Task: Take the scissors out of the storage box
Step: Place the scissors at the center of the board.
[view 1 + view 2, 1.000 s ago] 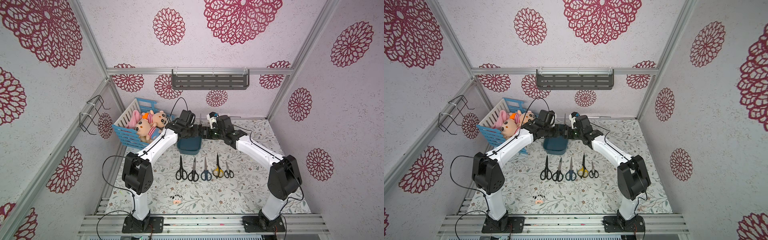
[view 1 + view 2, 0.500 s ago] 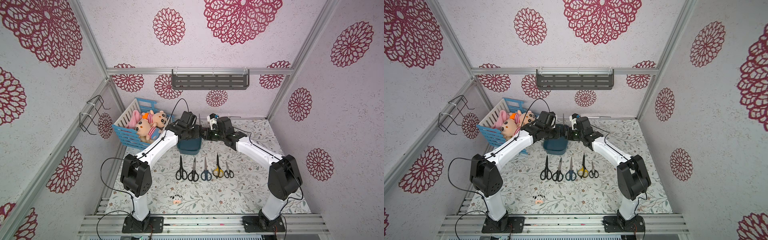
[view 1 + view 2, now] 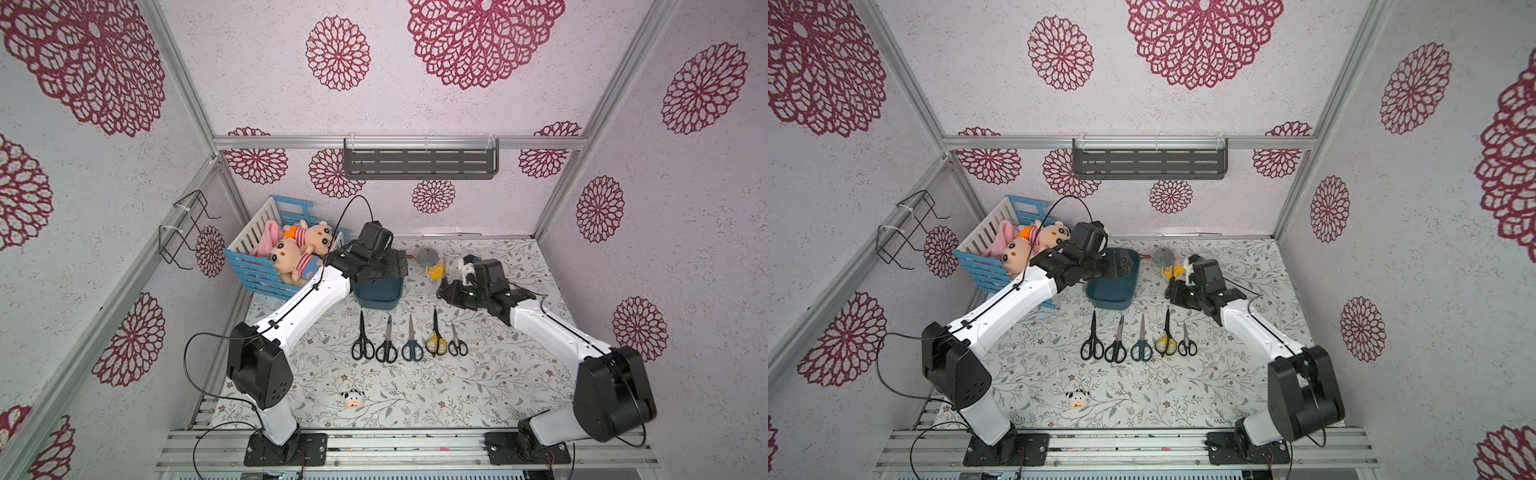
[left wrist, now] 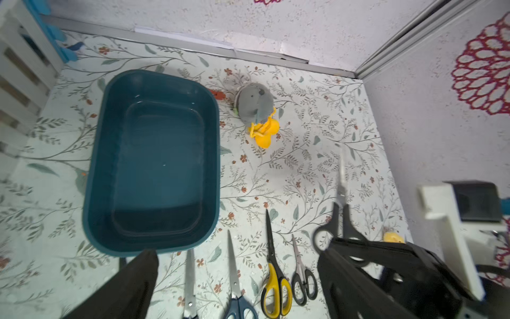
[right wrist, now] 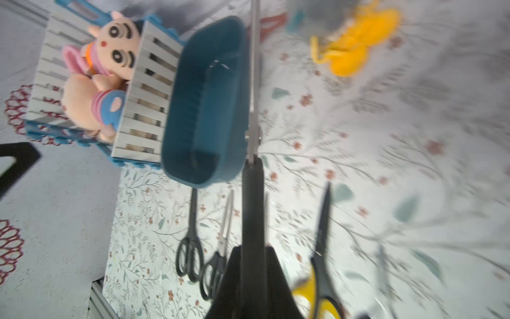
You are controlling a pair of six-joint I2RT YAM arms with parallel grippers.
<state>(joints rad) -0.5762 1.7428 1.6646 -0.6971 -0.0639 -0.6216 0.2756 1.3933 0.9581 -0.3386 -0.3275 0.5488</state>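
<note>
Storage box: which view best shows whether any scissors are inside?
Left wrist view: looks down into the storage box, whole floor visible, no scissors inside. In both top views the left gripper hides part. The right wrist view is oblique and blurred, held scissors crossing it.

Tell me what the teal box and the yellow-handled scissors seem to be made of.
The teal box is probably plastic, smooth, slightly glossy: its floor shows soft reflections. The yellow-handled scissors have dark blades, perhaps coated metal; handles likely moulded plastic.
</note>
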